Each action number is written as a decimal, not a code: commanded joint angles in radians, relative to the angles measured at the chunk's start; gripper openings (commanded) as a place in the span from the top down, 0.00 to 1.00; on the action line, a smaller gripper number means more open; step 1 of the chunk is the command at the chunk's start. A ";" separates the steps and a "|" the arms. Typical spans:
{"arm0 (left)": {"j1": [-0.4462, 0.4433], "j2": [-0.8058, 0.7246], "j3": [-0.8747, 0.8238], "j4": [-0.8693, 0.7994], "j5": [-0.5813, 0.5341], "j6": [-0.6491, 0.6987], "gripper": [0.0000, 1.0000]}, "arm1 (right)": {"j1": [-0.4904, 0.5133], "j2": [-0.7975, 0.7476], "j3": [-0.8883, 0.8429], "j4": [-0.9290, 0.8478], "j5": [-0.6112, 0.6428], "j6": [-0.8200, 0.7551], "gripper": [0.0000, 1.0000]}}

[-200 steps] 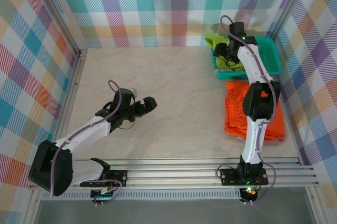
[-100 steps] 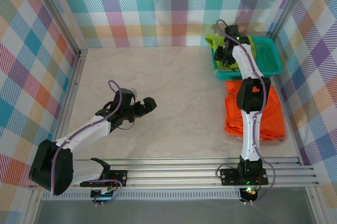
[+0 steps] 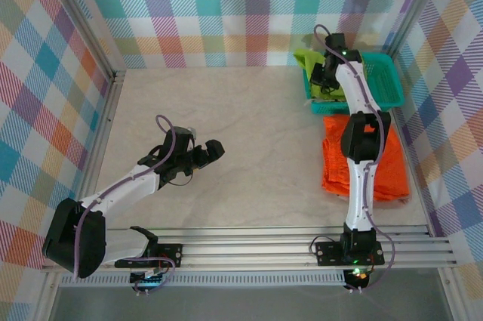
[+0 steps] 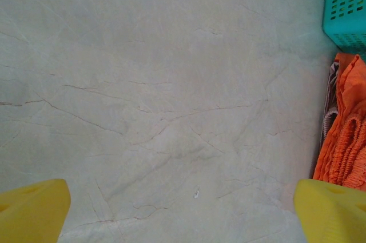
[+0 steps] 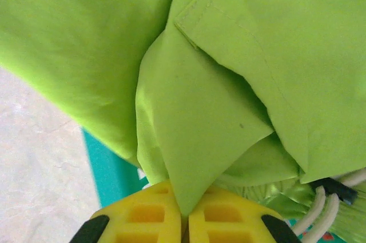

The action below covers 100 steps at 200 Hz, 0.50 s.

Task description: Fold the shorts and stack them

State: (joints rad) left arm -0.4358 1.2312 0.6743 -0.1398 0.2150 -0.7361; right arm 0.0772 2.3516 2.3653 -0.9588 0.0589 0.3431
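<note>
**Lime shorts pinched at basket**

Lime green shorts [image 5: 229, 54] hang over the teal basket [image 3: 381, 83], back right of the worktop [image 3: 249, 132]. Right tool [image 5: 184, 214] is clenched on a fold. Its arm has barely shifted this past second, so the lift seems not begun. Left tool [image 4: 182, 211] is released.

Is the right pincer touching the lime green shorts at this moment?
Touching. In the right wrist view, the right pincer is shut, and a fold of the lime green shorts is pinched between its two yellow fingers.
</note>
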 commanded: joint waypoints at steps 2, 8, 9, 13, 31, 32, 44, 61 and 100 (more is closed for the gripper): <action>0.013 0.001 0.024 -0.008 -0.006 0.014 0.00 | 0.004 -0.186 -0.034 0.066 -0.037 0.018 0.99; 0.012 0.001 0.024 -0.005 -0.006 0.013 0.00 | 0.008 -0.218 -0.060 0.094 -0.040 0.021 1.00; 0.012 0.001 0.024 -0.005 -0.005 0.013 0.00 | 0.008 -0.225 -0.065 0.098 -0.041 0.022 1.00; 0.013 0.001 0.024 -0.003 -0.004 0.013 0.00 | 0.012 -0.249 -0.084 0.114 -0.044 0.021 1.00; 0.012 0.000 0.021 0.001 -0.001 0.010 0.00 | 0.031 -0.352 -0.164 0.198 -0.058 0.030 1.00; 0.012 0.000 0.020 0.001 -0.001 0.010 0.00 | 0.031 -0.357 -0.168 0.204 -0.058 0.031 1.00; 0.012 -0.001 0.017 0.003 -0.001 0.008 0.00 | 0.044 -0.413 -0.198 0.253 -0.071 0.035 1.00; 0.011 -0.008 0.015 0.001 0.001 0.009 0.00 | 0.058 -0.467 -0.193 0.299 -0.095 0.036 1.00; 0.012 -0.031 0.003 0.000 -0.006 0.005 0.00 | 0.095 -0.501 -0.040 0.330 -0.230 0.043 1.00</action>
State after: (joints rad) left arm -0.4358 1.2282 0.6743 -0.1368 0.2150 -0.7364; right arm 0.1467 1.8736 2.2292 -0.7219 -0.0505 0.3737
